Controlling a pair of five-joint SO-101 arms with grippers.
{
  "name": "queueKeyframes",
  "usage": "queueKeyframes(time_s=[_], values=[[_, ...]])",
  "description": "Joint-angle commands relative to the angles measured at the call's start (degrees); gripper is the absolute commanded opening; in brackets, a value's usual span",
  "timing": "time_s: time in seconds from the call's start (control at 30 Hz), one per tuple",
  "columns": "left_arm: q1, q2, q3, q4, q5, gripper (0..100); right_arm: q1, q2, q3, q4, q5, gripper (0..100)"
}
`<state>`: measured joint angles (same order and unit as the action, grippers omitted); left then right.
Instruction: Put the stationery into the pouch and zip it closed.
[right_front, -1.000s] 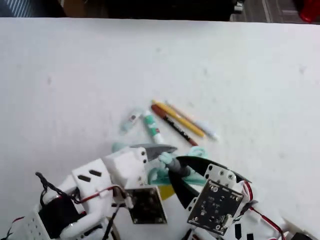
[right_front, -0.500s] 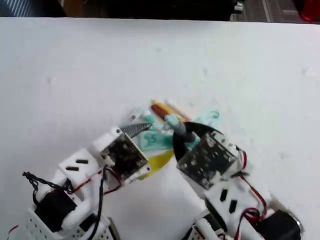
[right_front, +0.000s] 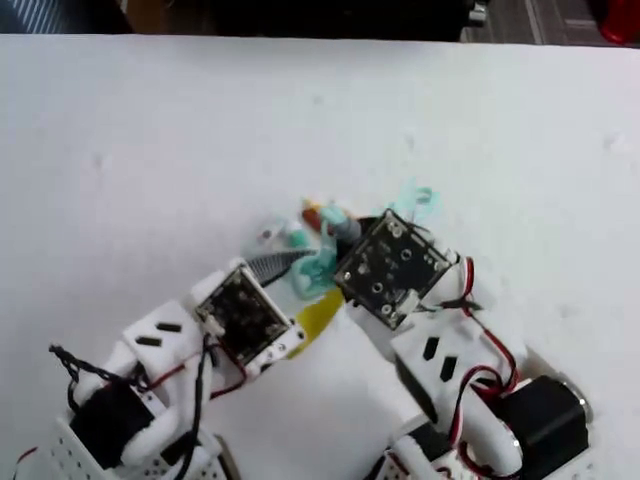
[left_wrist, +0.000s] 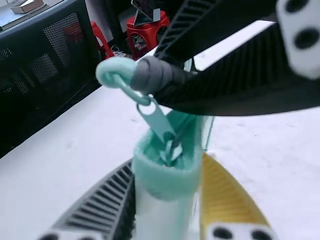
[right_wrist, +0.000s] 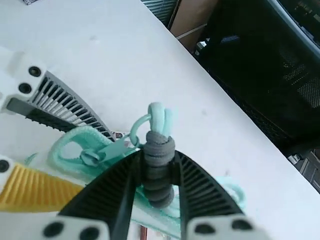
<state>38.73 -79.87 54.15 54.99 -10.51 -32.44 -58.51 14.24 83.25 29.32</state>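
- The mint-green soft fabric pouch (right_front: 315, 272) is judged light and limp. It is expected to fold or bunch under load, so it is best held by its padded end seam.
- The left pincer (left_wrist: 169, 170) is closed on that end of the pouch, which is clamped between a grey ribbed jaw and a yellow jaw.
- The grey knotted cord pull (right_wrist: 159, 142) is judged the proper hold for the zip. It is thick, soft and not slippery, and it hangs by a mint-green loop from the flat mint-green zip slider (left_wrist: 159, 121).
- The right pincer (right_wrist: 157, 172) is closed on the cord pull, with its black jaws on either side of the knot.
- The pouch is stretched between the two pincers just above the white counter (right_front: 150, 130), near its middle.
- The loose stationery pieces (right_front: 312, 212) lie on the counter just beyond the pouch and are partly hidden by the right pincer. They are not yet inside.
- Opposing tension on the seam and the cord is judged necessary, or the slider may snag in the slack fabric.
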Motion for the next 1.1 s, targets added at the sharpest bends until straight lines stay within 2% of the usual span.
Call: queueKeyframes(time_s=[0.0, 0.3, 0.5, 0.6, 0.8, 0.9, 0.97, 1.07], values=[[1.27, 1.27, -0.26, -1.85, 0.7, 13, 0.22, 1.19, -1.76, 0.48, 0.26, 1.7], [1.1, 1.27, -0.26, -1.41, 0.7, 13, -0.13, 8.75, -3.96, 0.31, 0.26, 1.7], [-6.81, 1.27, -0.26, -1.41, 1.05, 13, -0.22, 13.85, -15.47, 2.68, -4.66, 1.7], [-9.8, 1.27, -0.26, -0.7, 4.4, 13, -1.71, 17.89, -17.41, 4.62, -4.92, 1.7], [-10.15, -5.23, 0.0, 3.52, 5.01, 13, -2.95, 19.91, -17.67, 4.79, -5.01, 1.7], [-10.07, -10.15, 3.25, 2.29, 5.01, 13, -3.12, 20.44, -17.67, 4.7, -5.01, 1.7], [-9.71, -13.93, 5.63, 1.58, 5.01, 16, -3.21, 20.62, -17.93, 4.7, -5.01, 1.7], [-9.71, -19.82, 8.18, 1.93, 5.36, 26, -3.21, 20.62, -19.78, 5.85, -5.01, 1.7]])
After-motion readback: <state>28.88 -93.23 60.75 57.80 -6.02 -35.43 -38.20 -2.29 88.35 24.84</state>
